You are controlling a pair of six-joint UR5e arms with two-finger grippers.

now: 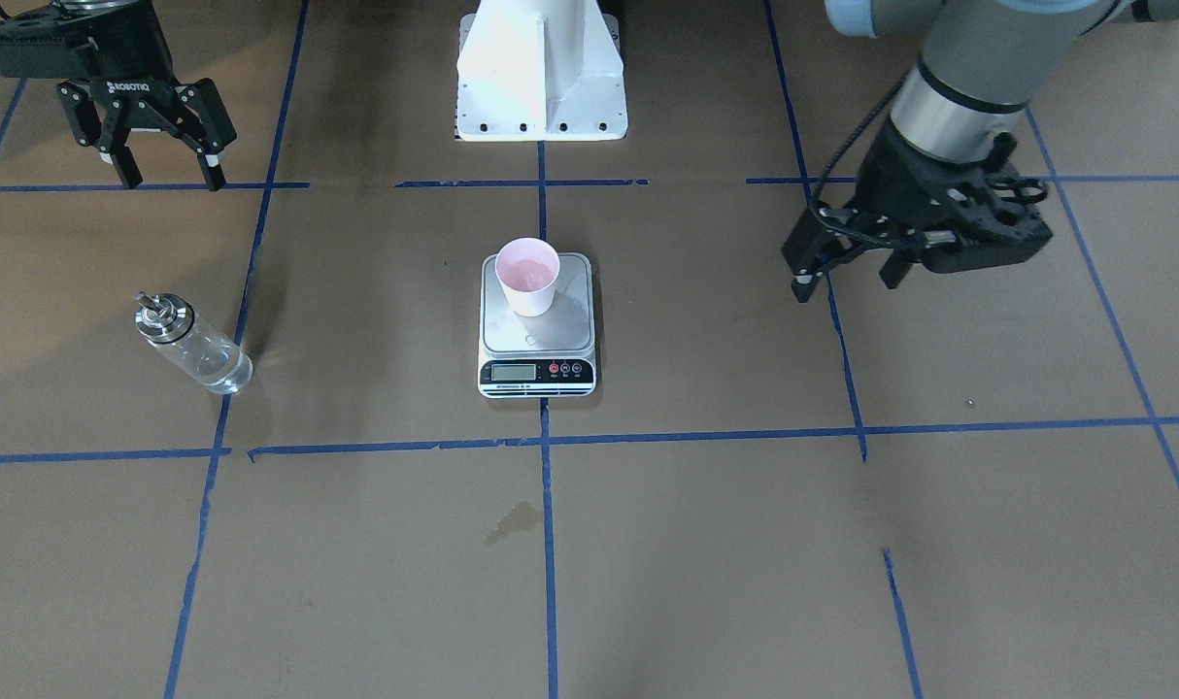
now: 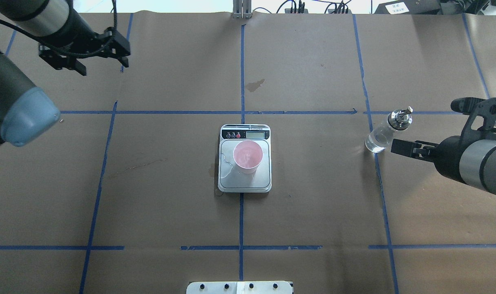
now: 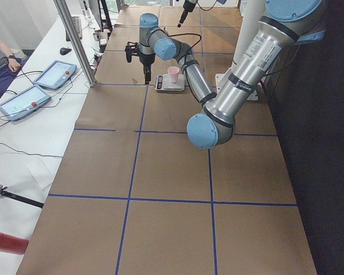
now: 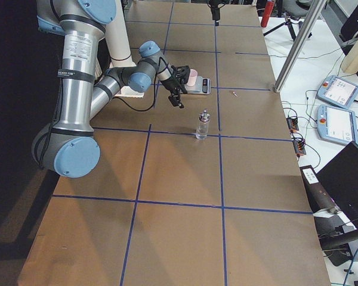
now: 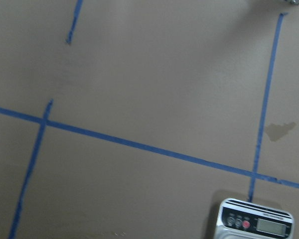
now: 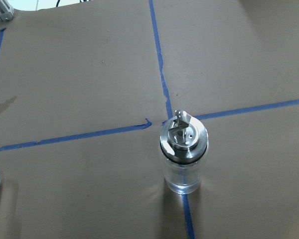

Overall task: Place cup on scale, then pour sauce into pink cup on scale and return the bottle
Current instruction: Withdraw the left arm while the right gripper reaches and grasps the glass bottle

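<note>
Cup is on the scale, mid-table. Bottle stands upright to the robot's right, well apart from it. Right gripper is spread and empty near the bottle; left gripper is spread too, far side. Watch for: clipping the collar tips the bottle, smooth glass slips, and the thin spout misses the narrow, light cup.

White "ROBOTIQ" brand on the black right gripper, upper left of front view, lettering on the scale too small to read
</note>
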